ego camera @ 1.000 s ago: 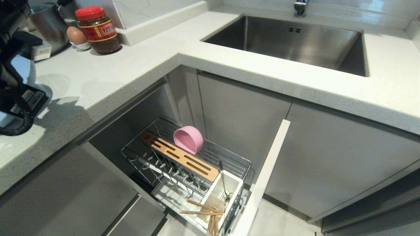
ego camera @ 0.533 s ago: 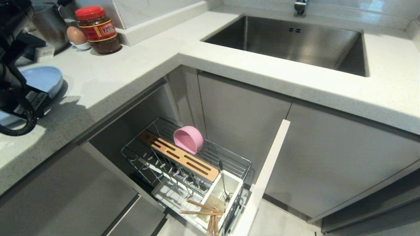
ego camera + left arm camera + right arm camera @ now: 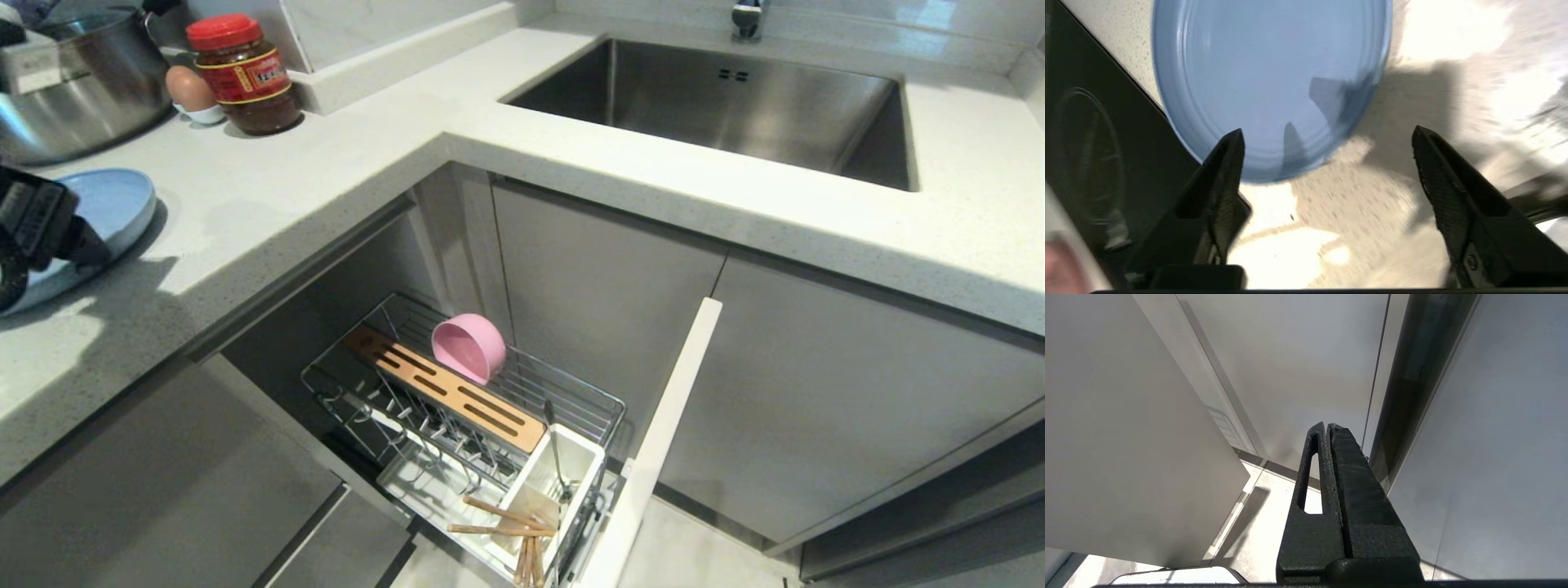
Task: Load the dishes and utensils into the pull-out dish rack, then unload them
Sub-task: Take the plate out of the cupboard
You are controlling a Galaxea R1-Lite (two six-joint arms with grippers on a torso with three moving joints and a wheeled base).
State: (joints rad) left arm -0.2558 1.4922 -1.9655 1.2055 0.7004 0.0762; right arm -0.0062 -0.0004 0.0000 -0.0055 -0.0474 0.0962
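The left gripper (image 3: 1327, 139) has drawn back off the blue plate (image 3: 110, 204) on the worktop (image 3: 269, 196), fingers apart; retreat clear before fetching the pink bowl (image 3: 469, 347).

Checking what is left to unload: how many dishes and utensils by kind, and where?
Plates: 1, light-blue plate on the counter.
Bowls: 1, pink bowl in the dish rack.
Chopsticks: 1 bundle, in the rack.
Metal utensils: 1, in the rack's cup.
Total: 4

Steel pot (image 3: 73, 82) upper left of the frame, with an egg (image 3: 188, 87) in a white cup and a red-lidded sauce jar (image 3: 243, 73) beside it on the white countertop (image 3: 326, 163). Stainless sink (image 3: 735, 106) upper right, faucet base (image 3: 747, 18) at top edge.
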